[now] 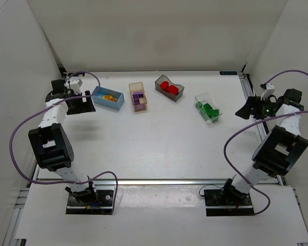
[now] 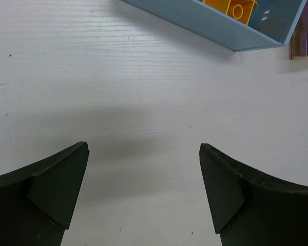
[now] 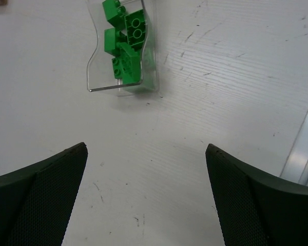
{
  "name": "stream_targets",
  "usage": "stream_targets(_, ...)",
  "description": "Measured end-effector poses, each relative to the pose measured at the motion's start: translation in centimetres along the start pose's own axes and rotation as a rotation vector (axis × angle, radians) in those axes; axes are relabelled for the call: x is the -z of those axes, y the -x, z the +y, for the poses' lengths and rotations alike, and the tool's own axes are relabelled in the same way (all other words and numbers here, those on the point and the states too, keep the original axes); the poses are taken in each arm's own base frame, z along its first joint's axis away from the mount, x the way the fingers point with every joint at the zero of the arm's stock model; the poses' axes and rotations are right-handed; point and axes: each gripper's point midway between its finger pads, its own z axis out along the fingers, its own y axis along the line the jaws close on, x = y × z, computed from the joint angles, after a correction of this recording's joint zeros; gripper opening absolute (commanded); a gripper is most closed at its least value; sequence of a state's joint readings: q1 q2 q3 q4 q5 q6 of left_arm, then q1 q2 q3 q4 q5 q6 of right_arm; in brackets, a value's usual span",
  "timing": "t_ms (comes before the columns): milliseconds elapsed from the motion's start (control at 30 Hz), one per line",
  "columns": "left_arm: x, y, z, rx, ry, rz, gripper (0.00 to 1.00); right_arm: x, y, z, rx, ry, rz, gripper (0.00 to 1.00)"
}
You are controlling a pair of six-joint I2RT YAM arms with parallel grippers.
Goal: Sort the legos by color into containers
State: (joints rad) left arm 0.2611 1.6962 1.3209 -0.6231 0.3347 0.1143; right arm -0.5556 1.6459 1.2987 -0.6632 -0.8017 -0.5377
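Observation:
Four bins stand in a row at the back. The light blue bin [image 1: 108, 98] holds yellow-orange legos [image 1: 110, 96]. The tan bin [image 1: 137, 96] holds purple legos [image 1: 138, 96]. The dark grey bin [image 1: 169, 88] holds red legos [image 1: 167, 86]. The clear bin [image 1: 208, 107] holds green legos [image 1: 210, 109]. My left gripper [image 1: 84, 104] is open and empty just left of the blue bin [image 2: 231, 36]. My right gripper [image 1: 245, 110] is open and empty, right of the clear bin [image 3: 124, 77] with its green legos [image 3: 127, 43].
A metal rail [image 1: 249, 110] runs along the table's right edge, close to my right gripper. White walls enclose the back and sides. The arm bases [image 1: 90, 197] sit at the near edge.

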Motion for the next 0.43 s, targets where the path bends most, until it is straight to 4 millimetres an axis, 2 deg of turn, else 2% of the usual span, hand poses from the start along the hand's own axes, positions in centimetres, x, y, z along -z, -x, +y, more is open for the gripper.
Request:
stream_targets(233,0.2,-0.3,0.7,-0.02,-0.028,-0.005,1.0,-0.5,-1.2,1.1,-0.011,0.078,0.024,0.99)
stream_targets(433,0.2,-0.4,0.6,-0.027,-0.038,-0.006,1.0,-0.9,-1.2,1.9,0.001,0.106,0.031,0.99)
